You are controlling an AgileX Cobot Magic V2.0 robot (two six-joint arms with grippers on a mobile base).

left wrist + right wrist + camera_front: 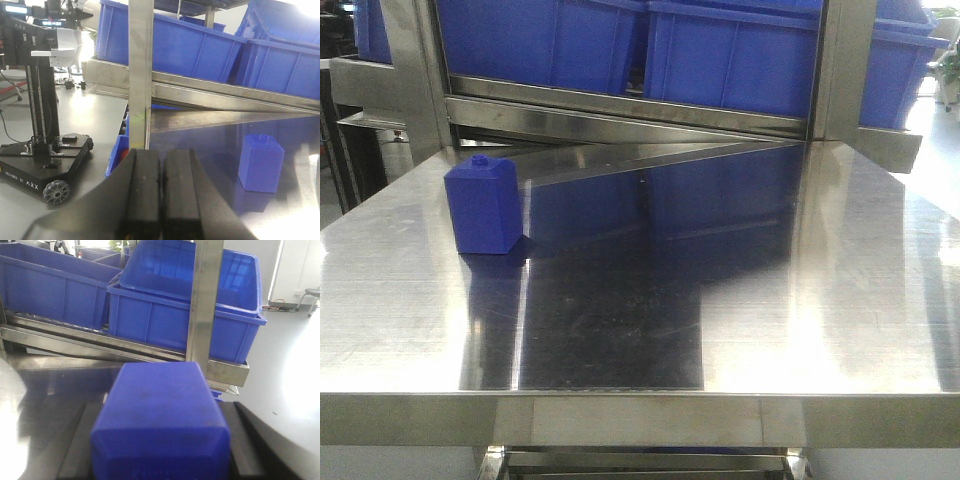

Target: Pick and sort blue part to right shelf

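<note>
In the right wrist view the blue part fills the foreground, a solid-blue square block with sloped shoulders toward the camera and its cap hidden. My right gripper is shut on it, one black finger on each side. Beyond it stands the right shelf, a steel rail carrying big blue bins. My left gripper is shut and holds nothing, its pads pressed together over the table's left edge. Neither gripper shows in the front view, where the shelf rail crosses the back.
A wider blue block with a tiny knob stands upright on the shiny steel table, seen also as the block right of my left gripper. Steel uprights rise close ahead. A black wheeled base sits on the floor at left.
</note>
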